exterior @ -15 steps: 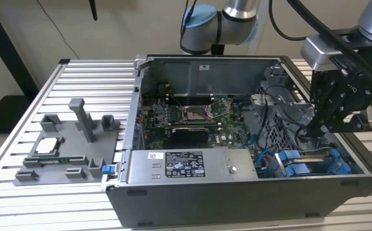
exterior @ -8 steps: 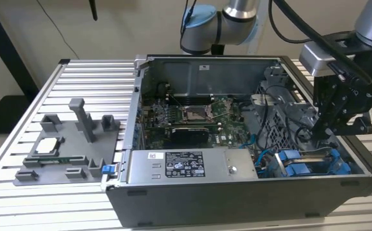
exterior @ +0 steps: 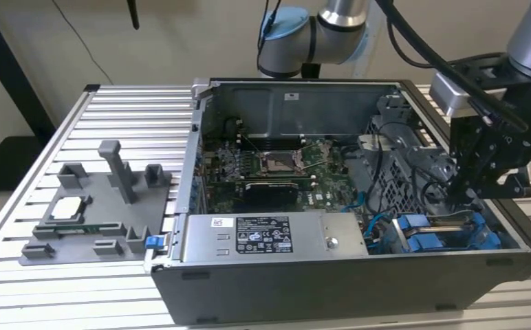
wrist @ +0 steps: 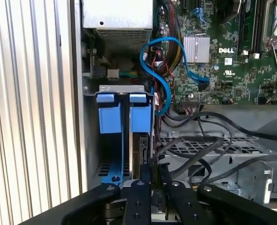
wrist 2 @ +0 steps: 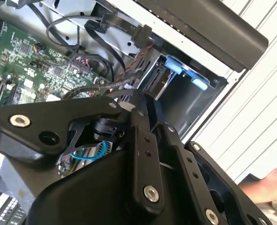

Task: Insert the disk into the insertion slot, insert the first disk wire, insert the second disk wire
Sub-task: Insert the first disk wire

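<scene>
At the lower right of the exterior view we hold the gripper (exterior: 463,196) low over the slot (exterior: 435,230), jaws drawn together, since the disk (wrist: 140,140) already sits edge-on inside, with black wires (wrist: 242,130) loose beside it

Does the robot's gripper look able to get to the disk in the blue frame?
Probably yes. The gripper hangs right by the disk, which sits in the insertion slot, and nothing lies between them, though black cables crowd close beside.
</scene>
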`<state>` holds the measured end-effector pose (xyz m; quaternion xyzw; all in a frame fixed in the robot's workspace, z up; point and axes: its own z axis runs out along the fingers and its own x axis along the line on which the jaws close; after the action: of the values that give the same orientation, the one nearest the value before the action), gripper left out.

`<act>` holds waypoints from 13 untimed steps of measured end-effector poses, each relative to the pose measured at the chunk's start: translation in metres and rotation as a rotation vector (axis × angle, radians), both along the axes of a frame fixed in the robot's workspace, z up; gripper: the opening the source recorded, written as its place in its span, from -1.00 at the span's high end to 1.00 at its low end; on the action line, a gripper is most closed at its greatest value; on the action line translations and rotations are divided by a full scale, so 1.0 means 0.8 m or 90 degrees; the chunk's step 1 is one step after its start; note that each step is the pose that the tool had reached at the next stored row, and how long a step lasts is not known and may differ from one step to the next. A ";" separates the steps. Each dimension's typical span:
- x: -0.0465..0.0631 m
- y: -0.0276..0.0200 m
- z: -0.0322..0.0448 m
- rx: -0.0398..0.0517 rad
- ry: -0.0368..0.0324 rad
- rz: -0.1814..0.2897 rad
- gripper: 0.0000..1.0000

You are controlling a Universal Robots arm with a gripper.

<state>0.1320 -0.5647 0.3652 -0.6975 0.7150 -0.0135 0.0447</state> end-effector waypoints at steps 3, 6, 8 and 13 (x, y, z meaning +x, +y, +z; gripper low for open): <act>0.001 0.0000 -0.0014 -0.0027 -0.0009 0.000 1.00; 0.001 -0.0001 -0.0014 -0.0028 -0.0009 0.000 1.00; 0.001 0.0000 -0.0030 -0.0045 -0.0009 0.000 1.00; 0.005 0.0000 -0.0094 -0.0131 -0.0015 0.000 1.00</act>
<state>0.1363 -0.5647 0.3577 -0.6980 0.7148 -0.0216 0.0384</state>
